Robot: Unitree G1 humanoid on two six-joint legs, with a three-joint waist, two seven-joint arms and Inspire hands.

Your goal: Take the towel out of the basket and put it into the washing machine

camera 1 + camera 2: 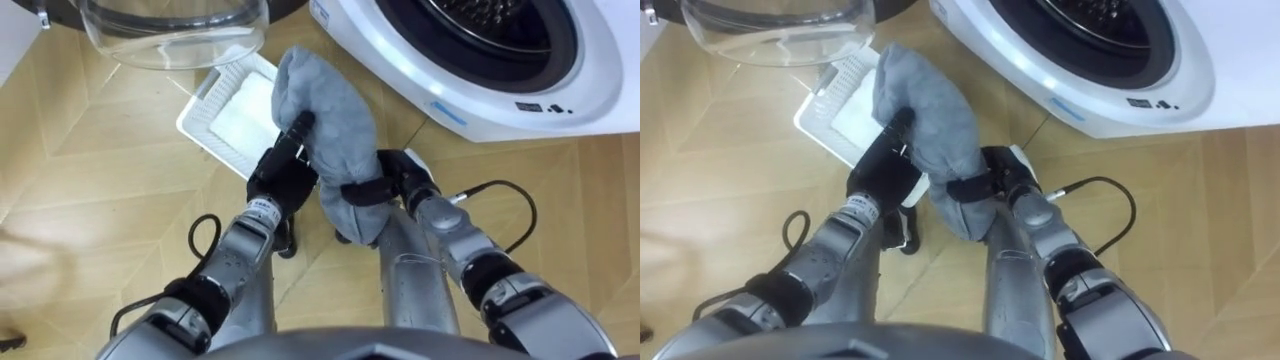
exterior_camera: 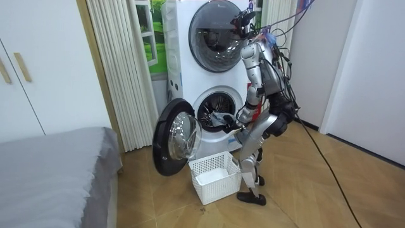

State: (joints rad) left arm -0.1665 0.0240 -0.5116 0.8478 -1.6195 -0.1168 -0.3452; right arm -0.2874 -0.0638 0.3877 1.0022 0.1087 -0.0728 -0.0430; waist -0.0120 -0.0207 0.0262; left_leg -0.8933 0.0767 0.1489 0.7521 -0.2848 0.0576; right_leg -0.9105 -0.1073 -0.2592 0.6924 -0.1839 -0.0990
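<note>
A grey towel (image 1: 330,130) hangs bunched between both my hands, above the wooden floor and just in front of the washing machine (image 1: 480,95). My left hand (image 1: 283,178) grips its left side with fingers curled into the cloth. My right hand (image 1: 398,182) holds the lower right part, the thumb wrapped across the fabric. The dark drum opening (image 1: 485,25) lies up and to the right of the towel. In the room view I stand close before the lower machine (image 2: 218,111), arms reaching toward its open drum.
The round glass door (image 1: 170,30) is swung open at the upper left. A white plastic basket (image 1: 212,95) sits on the floor beneath the towel, by my feet (image 2: 215,177). A second machine is stacked above, and a bed (image 2: 50,164) stands at the room view's left.
</note>
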